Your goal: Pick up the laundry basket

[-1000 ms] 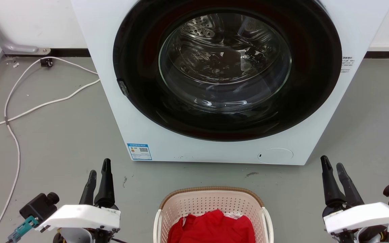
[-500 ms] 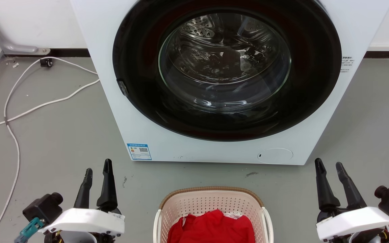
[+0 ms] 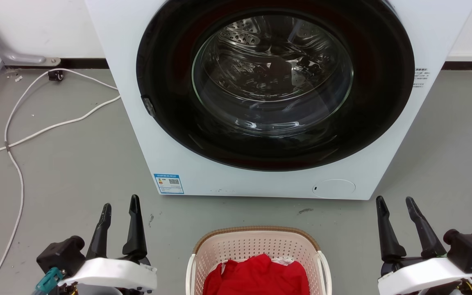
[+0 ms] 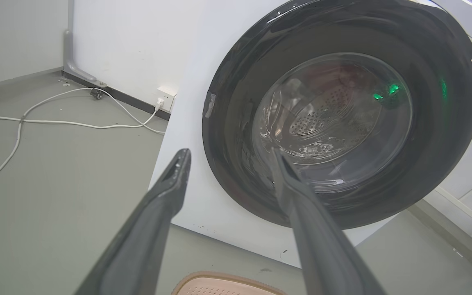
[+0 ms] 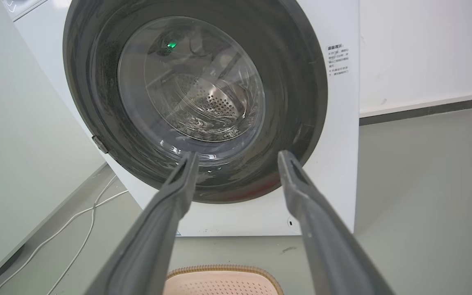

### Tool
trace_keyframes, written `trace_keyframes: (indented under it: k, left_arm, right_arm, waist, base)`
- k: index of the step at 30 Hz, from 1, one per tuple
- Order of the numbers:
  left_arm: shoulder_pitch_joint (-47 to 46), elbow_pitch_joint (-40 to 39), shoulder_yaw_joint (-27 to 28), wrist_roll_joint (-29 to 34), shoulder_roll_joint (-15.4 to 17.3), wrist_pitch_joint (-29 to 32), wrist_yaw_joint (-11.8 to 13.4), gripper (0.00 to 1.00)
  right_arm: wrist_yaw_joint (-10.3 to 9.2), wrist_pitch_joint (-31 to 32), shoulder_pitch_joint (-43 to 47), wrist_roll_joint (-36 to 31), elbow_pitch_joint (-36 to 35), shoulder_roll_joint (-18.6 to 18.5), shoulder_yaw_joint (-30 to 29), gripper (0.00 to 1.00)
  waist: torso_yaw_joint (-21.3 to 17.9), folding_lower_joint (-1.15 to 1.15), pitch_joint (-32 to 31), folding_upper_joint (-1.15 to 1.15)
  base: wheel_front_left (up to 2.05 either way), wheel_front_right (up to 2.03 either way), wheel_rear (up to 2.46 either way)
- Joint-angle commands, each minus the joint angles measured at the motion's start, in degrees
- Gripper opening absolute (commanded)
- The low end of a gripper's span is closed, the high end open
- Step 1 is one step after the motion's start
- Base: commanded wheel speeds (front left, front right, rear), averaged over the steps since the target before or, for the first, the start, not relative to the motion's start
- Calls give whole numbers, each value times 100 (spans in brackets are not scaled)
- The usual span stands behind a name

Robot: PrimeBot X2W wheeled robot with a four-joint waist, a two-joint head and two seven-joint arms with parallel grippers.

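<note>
Still open, the left pincer [image 3: 120,201] now has its two dark fingers well apart, as they were before, and it holds nothing. The right pincer [image 3: 394,199] is still wide open too, is empty, and has slid a little inward toward the middle. Between them, low at the near edge of the head view, sits the cream plastic laundry basket with holes and a brown woven-look rim [image 3: 256,246]. It rests on the grey floor [image 3: 76,184] with a red cloth [image 3: 256,274] lying inside. Neither pincer touches it yet, and each is well off to its side. I think the arms are getting ready to come in and take the white side handles [image 3: 326,270]. The way in from each side looks open. Just past the basket stands the big white washing machine [image 3: 203,182] with its round dark door [image 3: 273,73] shut. It is near enough that the lift should go up, not forward. Farther left, a white cable [image 3: 55,127] winds across the floor, well away.
</note>
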Motion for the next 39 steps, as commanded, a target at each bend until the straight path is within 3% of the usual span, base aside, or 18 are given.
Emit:
trace_keyframes:
  k: [1,39]
  left_arm:
    - [19,-73,6,130,11,-44,35,100]
    - [336,-39,-72,1925,13,-507,112,100]
  right_arm:
    - [0,-66,48,-153,-77,-1,20,100]
    - [-1,-517,329,-2308,-80,6,-15,100]
  waist:
    - [-1,0,1,0]
    - [-29,0,-12,0]
  base:
    - [0,0,0]
    - [0,0,0]
